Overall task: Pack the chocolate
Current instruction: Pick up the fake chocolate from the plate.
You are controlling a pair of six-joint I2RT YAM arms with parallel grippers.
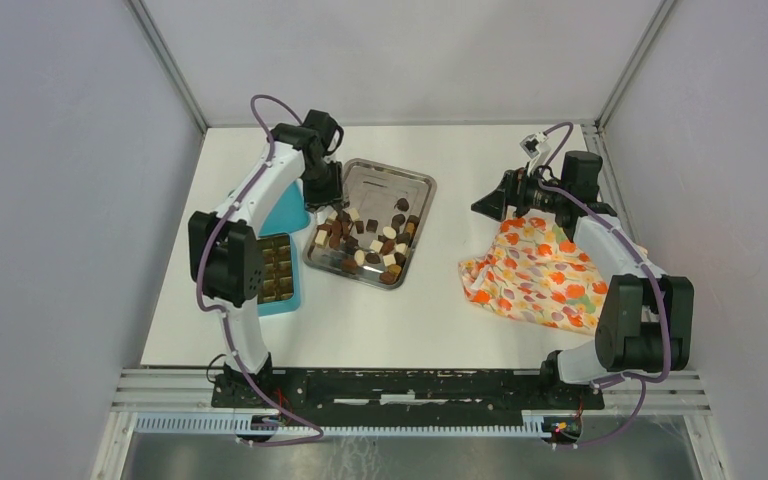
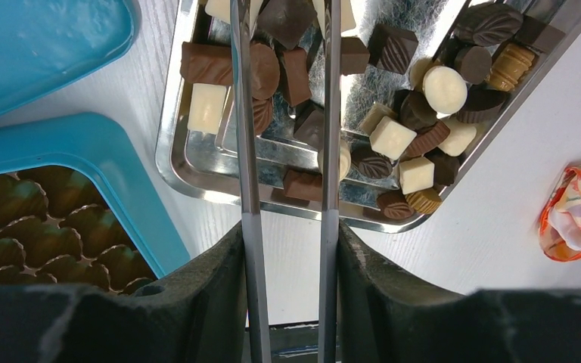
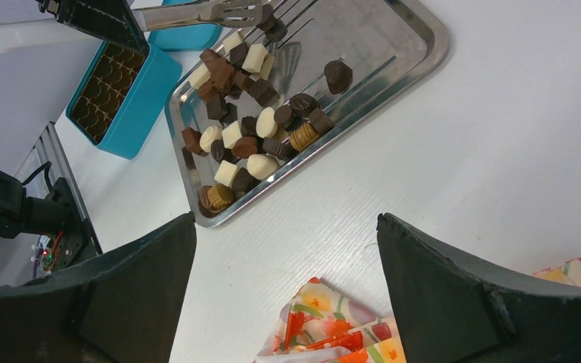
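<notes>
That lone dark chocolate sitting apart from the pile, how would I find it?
Start at the steel tray in the middle of the white table. Most chocolates crowd its near half, by the teal box. Look to the bare far half: the lone dark chocolate sits there, rounded and dark brown, with shiny metal all around it and no piece touching.

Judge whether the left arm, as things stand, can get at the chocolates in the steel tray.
Probably yes: the left gripper hangs right over the chocolates in the steel tray, its long thin fingers parted, with nothing between them and the pieces.
</notes>
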